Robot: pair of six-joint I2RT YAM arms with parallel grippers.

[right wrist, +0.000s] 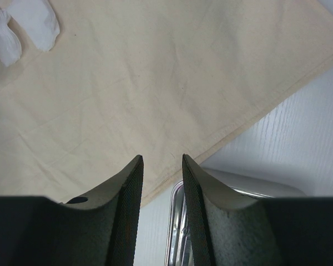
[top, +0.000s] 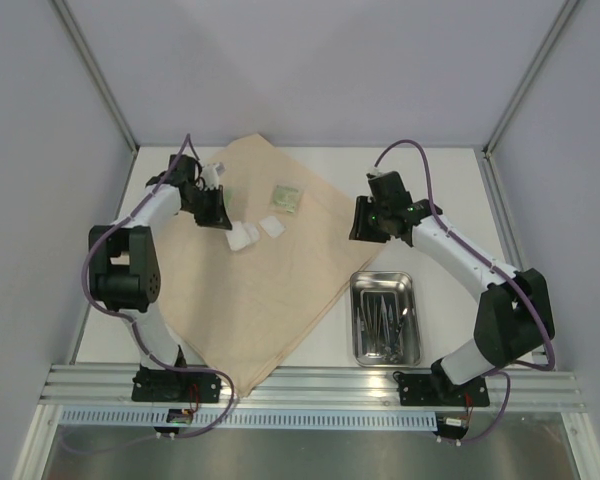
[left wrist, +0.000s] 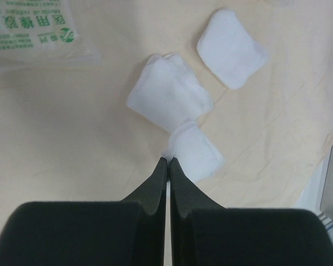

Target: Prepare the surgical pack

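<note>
Sorting white gauze pads (left wrist: 169, 94) on tan cloth (left wrist: 72, 138), my left fingers (left wrist: 155, 185) sit shut at the nearest pad's (left wrist: 195, 156) seven-o'clock corner, right fingers (right wrist: 127, 191) half-open, empty; I'd lift gently next.

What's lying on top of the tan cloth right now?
White pads and a green-printed packet. The steel tray sits off it. Anything beneath the cloth is hidden.

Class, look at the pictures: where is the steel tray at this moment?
In the top view, the steel tray sits on the white table at the right, just off the right edge of the tan cloth, near the right arm's base.
</note>
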